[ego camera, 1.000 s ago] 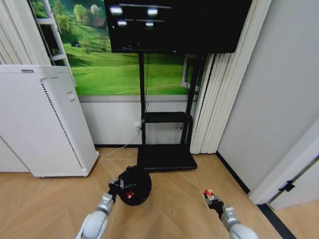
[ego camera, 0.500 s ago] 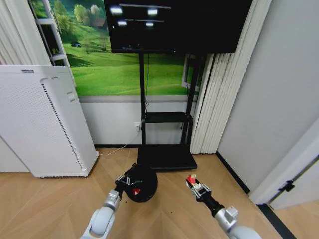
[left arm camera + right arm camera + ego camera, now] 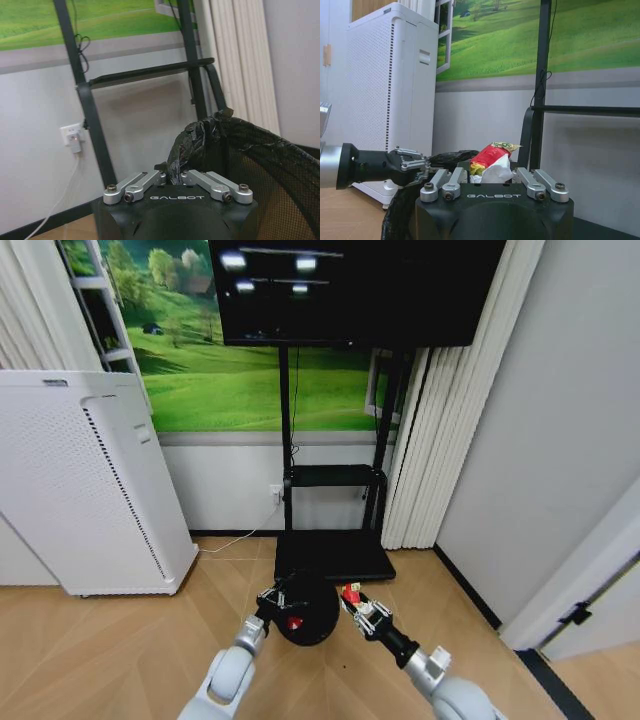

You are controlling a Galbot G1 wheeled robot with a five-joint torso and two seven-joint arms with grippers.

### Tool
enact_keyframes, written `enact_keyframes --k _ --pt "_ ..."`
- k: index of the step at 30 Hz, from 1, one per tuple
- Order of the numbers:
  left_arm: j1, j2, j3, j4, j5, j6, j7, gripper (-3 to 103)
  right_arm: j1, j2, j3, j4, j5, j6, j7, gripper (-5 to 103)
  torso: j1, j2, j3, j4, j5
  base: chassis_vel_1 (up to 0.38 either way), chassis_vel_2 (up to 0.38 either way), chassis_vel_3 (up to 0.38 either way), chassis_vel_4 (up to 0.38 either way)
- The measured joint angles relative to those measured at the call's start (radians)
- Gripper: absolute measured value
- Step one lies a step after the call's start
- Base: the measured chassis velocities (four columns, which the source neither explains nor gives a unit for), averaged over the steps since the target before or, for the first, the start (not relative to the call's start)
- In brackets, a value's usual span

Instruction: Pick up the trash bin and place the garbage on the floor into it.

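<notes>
Your left gripper (image 3: pixel 277 601) is clamped on the rim of the trash bin (image 3: pixel 306 609), holding it clear of the floor (image 3: pixel 110 640) in front of the black TV stand (image 3: pixel 332 556). In the left wrist view the gripper (image 3: pixel 176 175) has its metal links drawn in tight, pinching the crinkled black liner (image 3: pixel 192 145) folded over the rim; beside it you see the bin's (image 3: pixel 270 175) fine black mesh wall curving away. Something red shows inside the round bin in the head view, too small to identify.

Your right gripper (image 3: pixel 360 609) sits just beside the bin on the right, closed on the wrapper (image 3: pixel 351 592). In the right wrist view the gripper (image 3: pixel 493 176) has the crumpled wrapper (image 3: pixel 491 160), red and white with a yellow edge, bunched between its fingers, sticking up. Past it the left gripper (image 3: pixel 415 165) meets the bin's dark rim (image 3: pixel 447 159).

The herringbone parquet is light tan. The tall white perforated appliance (image 3: pixel 85 480) stands at the left against the wall.
</notes>
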Motion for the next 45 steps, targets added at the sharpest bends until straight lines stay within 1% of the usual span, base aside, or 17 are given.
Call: enact_keyframes --k 6,12,14,15,17,19,20,22,23,26,27,29,32,37,39,42,45 --pt "-0.03 -0.058 0.044 0.051 0.019 -0.001 -0.002 7 0.085 0.052 -0.072 -0.078 -0.008 0.003 0.003 33 0.0 0.0 0.0 0.0003 0.0001 0.0 0.0 0.0 0.0" --pt "-0.032 -0.079 0.056 0.067 0.03 -0.005 -0.002 7 0.127 0.063 -0.104 -0.115 -0.011 0.004 0.015 30 0.0 0.0 0.0 0.0003 0.0 0.0 0.0 0.0 0.0" --pt "-0.033 -0.081 0.056 0.069 0.032 -0.006 -0.002 7 0.138 0.063 -0.106 -0.125 -0.01 0.001 0.016 35 0.0 0.0 0.0 0.0003 0.0 0.0 0.0 0.0 0.0" --pt "-0.034 -0.08 0.055 0.07 0.032 -0.006 -0.002 7 0.142 0.063 -0.107 -0.132 -0.01 -0.002 0.016 45 0.0 0.0 0.0 0.0003 -0.0001 0.0 0.0 0.0 0.0" --pt "-0.034 -0.08 0.053 0.07 0.032 -0.006 -0.002 7 0.144 0.064 -0.107 -0.137 -0.01 -0.003 0.015 45 0.0 0.0 0.0 0.0003 0.0 0.0 0.0 0.0 0.0" --pt "-0.035 -0.079 0.052 0.071 0.032 -0.007 -0.002 7 0.148 0.067 -0.108 -0.142 -0.011 -0.004 0.013 56 0.0 0.0 0.0 0.0003 0.0 0.0 0.0 0.0 0.0" --pt "-0.035 -0.079 0.052 0.071 0.032 -0.007 -0.002 7 0.148 0.067 -0.108 -0.142 -0.011 -0.004 0.013 56 0.0 0.0 0.0 0.0003 0.0 0.0 0.0 0.0 0.0" --pt "-0.036 -0.079 0.051 0.073 0.032 -0.009 -0.001 7 0.149 0.069 -0.111 -0.145 -0.012 -0.006 0.013 67 0.0 0.0 0.0 0.0003 -0.0001 0.0 0.0 0.0 0.0" --pt "-0.036 -0.079 0.051 0.073 0.032 -0.009 -0.001 7 0.149 0.069 -0.111 -0.145 -0.012 -0.006 0.013 67 0.0 0.0 0.0 0.0003 -0.0001 0.0 0.0 0.0 0.0" --pt "-0.037 -0.08 0.05 0.076 0.031 -0.01 -0.001 7 0.148 0.072 -0.111 -0.148 -0.016 -0.006 0.013 83 0.0 0.0 0.0 0.0003 -0.0001 0.0 0.0 0.0 0.0" --pt "-0.037 -0.08 0.05 0.076 0.031 -0.01 -0.001 7 0.148 0.072 -0.111 -0.148 -0.016 -0.006 0.013 83 0.0 0.0 0.0 0.0003 -0.0001 0.0 0.0 0.0 0.0" --pt "-0.037 -0.08 0.05 0.076 0.031 -0.011 -0.001 7 0.144 0.072 -0.108 -0.149 -0.018 -0.006 0.012 94 0.0 0.0 0.0 0.0003 -0.0001 0.0 0.0 0.0 0.0" --pt "-0.037 -0.081 0.049 0.076 0.031 -0.011 -0.001 7 0.139 0.072 -0.1 -0.148 -0.017 -0.007 0.013 99 0.0 0.0 0.0 0.0003 -0.0001 0.0 0.0 0.0 0.0" --pt "-0.029 -0.078 0.038 0.07 0.03 -0.011 0.0 7 0.129 0.077 -0.077 -0.136 -0.007 -0.016 0.03 100 0.0 0.0 0.0 0.0002 -0.0002 0.0 0.0 0.0 0.0" --pt "-0.01 -0.067 0.006 0.059 0.028 -0.016 0.0 7 0.113 0.079 -0.049 -0.131 0.016 -0.031 0.085 100 0.0 0.0 0.0 0.0003 -0.0002 0.0 0.0 0.0 0.0" --pt "-0.001 -0.063 -0.011 0.053 0.027 -0.018 0.001 7 0.108 0.08 -0.036 -0.132 0.024 -0.039 0.11 100 0.0 0.0 0.0 0.0003 -0.0001 0.0 0.0 0.0 0.0" --pt "0.034 -0.051 -0.081 0.02 0.021 -0.019 0.002 7 0.096 0.085 0.011 -0.142 0.027 -0.069 0.188 100 0.0 0.0 0.0 0.0002 -0.0002 0.0 0.0 0.0 0.0"
